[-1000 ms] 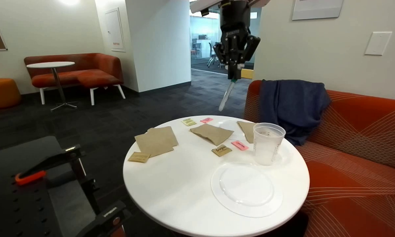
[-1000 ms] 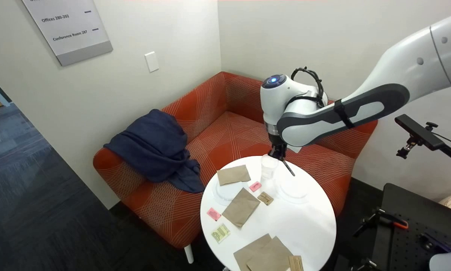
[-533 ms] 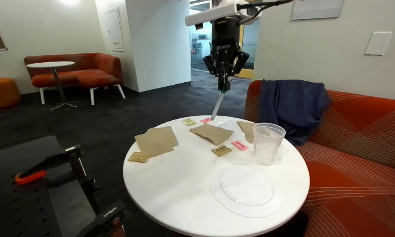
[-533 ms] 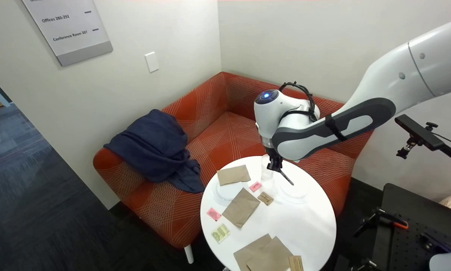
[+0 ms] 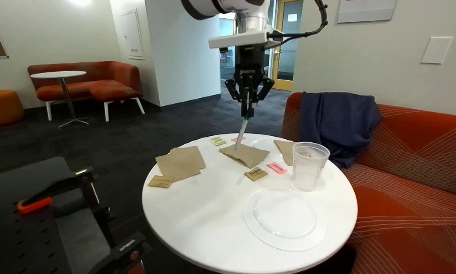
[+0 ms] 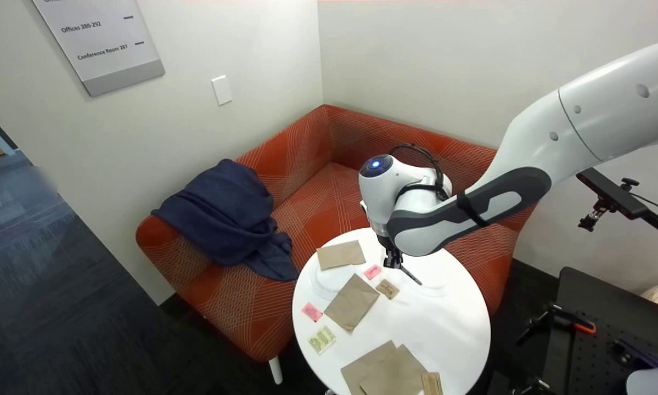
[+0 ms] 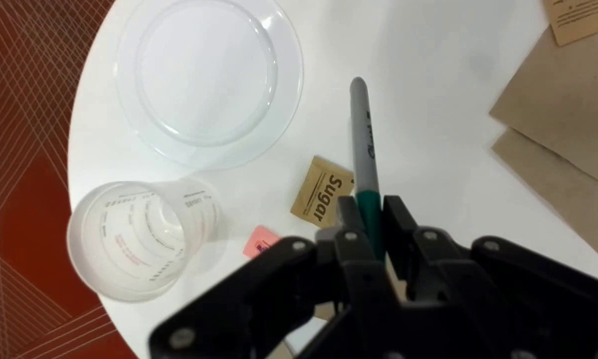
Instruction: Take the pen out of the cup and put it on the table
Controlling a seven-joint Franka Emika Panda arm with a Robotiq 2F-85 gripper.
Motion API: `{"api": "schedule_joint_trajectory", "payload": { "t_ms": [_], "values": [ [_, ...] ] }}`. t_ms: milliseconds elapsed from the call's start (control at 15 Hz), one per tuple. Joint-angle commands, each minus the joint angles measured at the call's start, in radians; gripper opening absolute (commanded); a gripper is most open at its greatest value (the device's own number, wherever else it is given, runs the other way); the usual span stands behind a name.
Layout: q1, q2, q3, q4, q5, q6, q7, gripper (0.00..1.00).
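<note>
The claw (image 7: 370, 212) over there has the pen (image 7: 365, 149) pinched by its green part, slanting above the white table (image 5: 197, 220), well apart from the cup (image 5: 309, 171), so I'd call this the setting-down: next it wants lowering, laying flatter and letting go.

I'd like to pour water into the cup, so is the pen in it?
No; the wrist view shows the pen gripped between the fingers, outside the cup.
</note>
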Motion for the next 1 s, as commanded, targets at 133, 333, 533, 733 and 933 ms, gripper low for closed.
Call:
{"api": "schedule_joint_trajectory", "payload": {
  "t_ms": [133,333,533,733,933],
  "values": [
    [0.023,0.101,0.005,0.084,-0.006,0.015,-0.021,0.04],
    [0.039,0.15,0.006,0.118,-0.007,0.013,-0.016,0.04],
    [0.055,0.186,0.007,0.13,-0.009,0.013,-0.012,0.04],
    [0.072,0.213,0.005,0.132,-0.013,0.013,-0.005,0.04],
    [0.086,0.24,0.004,0.136,-0.015,0.008,-0.002,0.04]
  ]
}}
